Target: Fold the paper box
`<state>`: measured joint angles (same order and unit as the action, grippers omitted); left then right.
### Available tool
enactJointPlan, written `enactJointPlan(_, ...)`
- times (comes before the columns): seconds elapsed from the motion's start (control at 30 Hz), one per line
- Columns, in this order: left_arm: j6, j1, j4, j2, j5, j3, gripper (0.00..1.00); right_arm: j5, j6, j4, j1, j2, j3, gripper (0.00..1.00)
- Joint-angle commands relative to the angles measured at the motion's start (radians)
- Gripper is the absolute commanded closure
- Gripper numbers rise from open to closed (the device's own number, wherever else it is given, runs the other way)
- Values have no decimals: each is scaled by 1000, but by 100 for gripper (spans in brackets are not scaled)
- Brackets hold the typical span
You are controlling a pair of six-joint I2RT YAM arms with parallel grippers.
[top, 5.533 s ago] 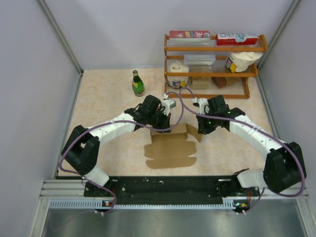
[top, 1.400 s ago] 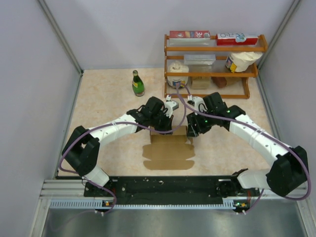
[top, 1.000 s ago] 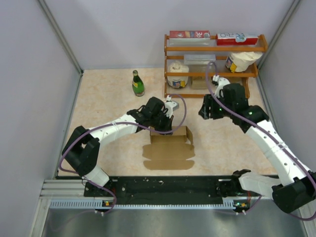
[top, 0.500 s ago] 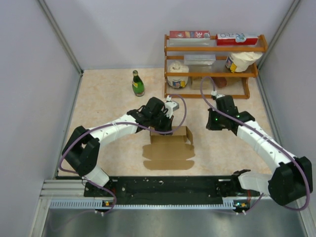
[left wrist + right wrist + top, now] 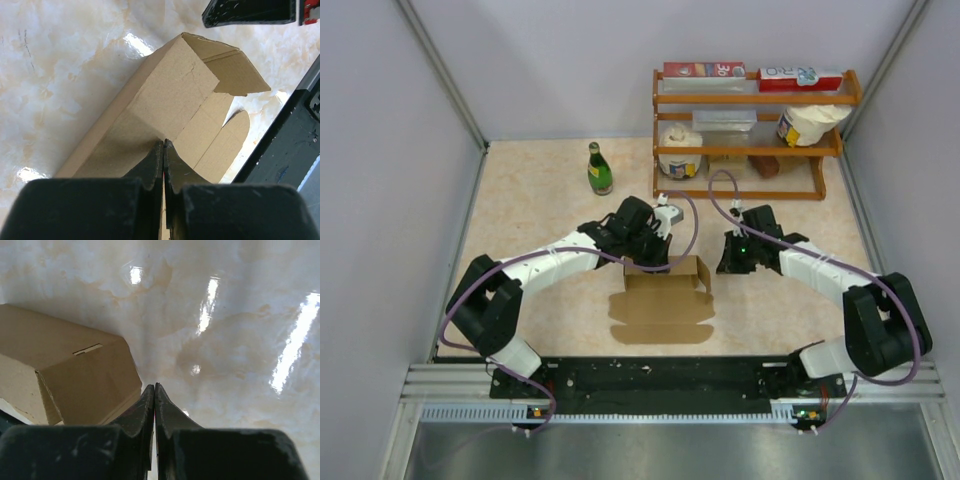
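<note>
The paper box (image 5: 660, 300) is plain brown cardboard, part flat sheet at the front, with its far wall and right end flap raised. My left gripper (image 5: 655, 260) is shut against the raised far wall; in the left wrist view (image 5: 164, 144) the jaw tips rest against the cardboard (image 5: 170, 95) at its edge, with none between them. My right gripper (image 5: 722, 264) is shut and empty, low over the table just right of the box's right end. In the right wrist view (image 5: 155, 386) its tip sits beside the folded end flap (image 5: 85, 375), apart from it or barely touching.
A green bottle (image 5: 599, 168) stands at the far left of the table. A wooden rack (image 5: 750, 98) with printed cartons, tubs and bags stands at the back right. Grey walls close both sides. The right gripper shows in the left wrist view (image 5: 250, 10).
My right arm drew back from the box's right end, lifted toward the rack, then came back down beside that end. The right flap now stands folded in. My left gripper has not moved.
</note>
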<state>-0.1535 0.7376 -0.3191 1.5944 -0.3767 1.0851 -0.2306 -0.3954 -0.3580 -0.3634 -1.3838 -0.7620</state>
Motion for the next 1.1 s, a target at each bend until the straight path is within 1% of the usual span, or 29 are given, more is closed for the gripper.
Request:
enactJointPlan(0.0, 8, 9, -11, 7, -7, 55, 100, -107, 0, 145, 0, -43, 21, 100)
enactJointPlan(0.1, 11, 14, -20, 12, -1, 68, 100, -134, 4, 162, -26, -70, 23, 100)
enactJointPlan(0.27, 9, 16, -26, 3, -5, 79, 100, -112, 6, 153, -80, -84, 13, 100)
enactJointPlan(0.5, 34, 14, -64, -14, 4, 157, 100, -69, -7, 134, -95, -83, 18, 100)
enactJointPlan(0.63, 60, 11, -81, -21, 50, 211, 100, -59, -3, 125, -95, -78, 20, 100)
enactJointPlan(0.8, 68, -17, -86, 13, 128, 242, 100, -64, -5, 125, -97, -77, 18, 100)
enactJointPlan(0.93, 71, -66, -115, 65, 139, 251, 100, -67, -6, 126, -97, -72, 21, 100)
enactJointPlan(1.07, 51, -116, -136, 88, 188, 249, 100, -70, -7, 125, -98, -63, 26, 100)
